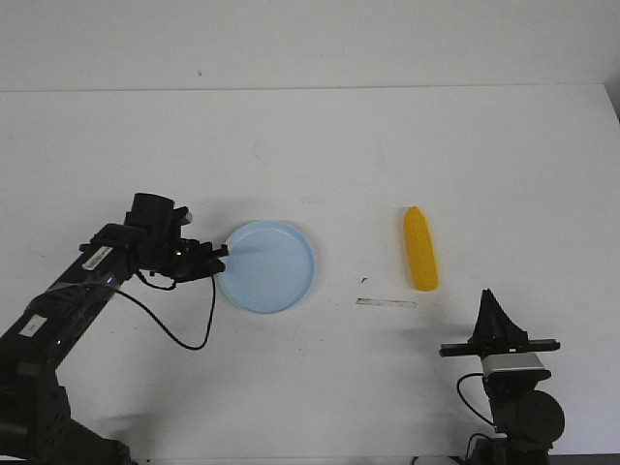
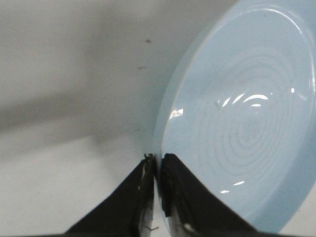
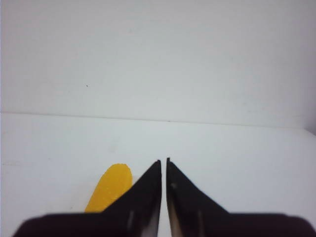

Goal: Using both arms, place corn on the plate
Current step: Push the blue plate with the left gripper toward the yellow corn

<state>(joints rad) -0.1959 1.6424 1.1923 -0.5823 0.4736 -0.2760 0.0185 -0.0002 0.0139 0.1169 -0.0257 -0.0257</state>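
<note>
Corn [image 1: 420,249] lengthwise away from robot, left fingers [image 2: 159,170] clamped on plate [image 1: 271,271] rim, right fingers [image 3: 164,173] together

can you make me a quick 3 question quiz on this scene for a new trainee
1. True or false: the corn already lies on the plate.
2. Which gripper is closed on the plate's rim? A) left gripper B) right gripper C) neither
3. Fill in: in the front view, the corn lies on the table to the ____ of the plate.

Key
1. False; it lies on the table, apart from the plate.
2. A; the left wrist view shows its fingers pinching the rim.
3. right
</note>
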